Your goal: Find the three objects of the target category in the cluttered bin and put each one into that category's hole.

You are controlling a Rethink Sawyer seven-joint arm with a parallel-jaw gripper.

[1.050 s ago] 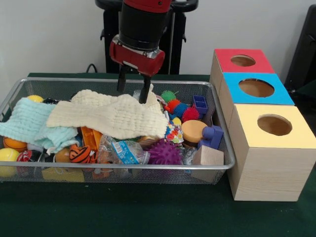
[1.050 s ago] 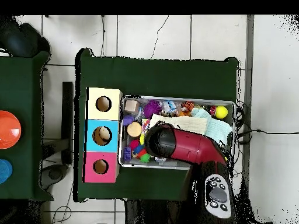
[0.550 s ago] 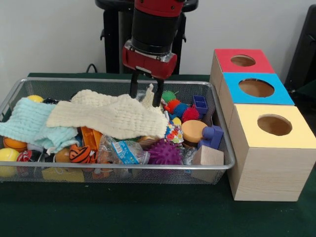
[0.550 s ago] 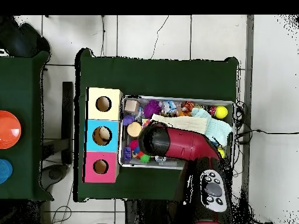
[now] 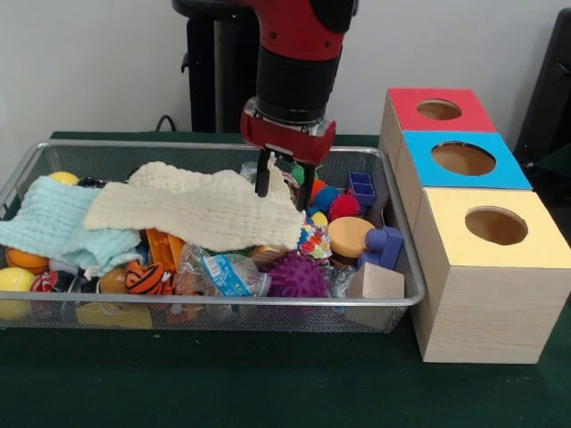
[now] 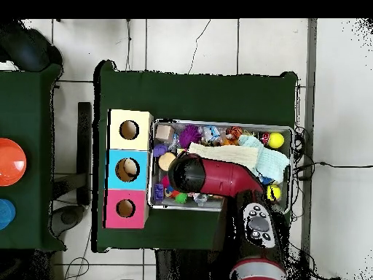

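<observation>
A wire bin (image 5: 223, 301) holds mixed toys under a cream cloth (image 5: 196, 212) and a pale blue cloth (image 5: 49, 223). My gripper (image 5: 284, 185) hangs open over the cream cloth's raised right corner, one finger on each side of it. Just right of it lie small spiky balls: orange-red (image 5: 315, 187), blue (image 5: 326, 199) and magenta (image 5: 344, 207). A purple spiky ball (image 5: 297, 276) sits by the front rim. To the right stand three boxes with round holes: red (image 5: 437, 109), blue (image 5: 464, 159), yellow (image 5: 495, 227). In the overhead view the arm (image 6: 211, 176) hides the gripper.
A wooden disc (image 5: 348, 236), blue block (image 5: 361, 189), purple block (image 5: 384, 245) and wooden block (image 5: 375, 283) fill the bin's right end. Yellow and orange balls (image 5: 16, 278) and a striped ball (image 5: 143, 276) lie at the left front. The bin's rim (image 6: 218, 121) shows beside the boxes.
My gripper has slid right along the bin's back, from the cloth's middle to its right corner, and dropped a little. It has stayed open. The cloth corner still stands up.
</observation>
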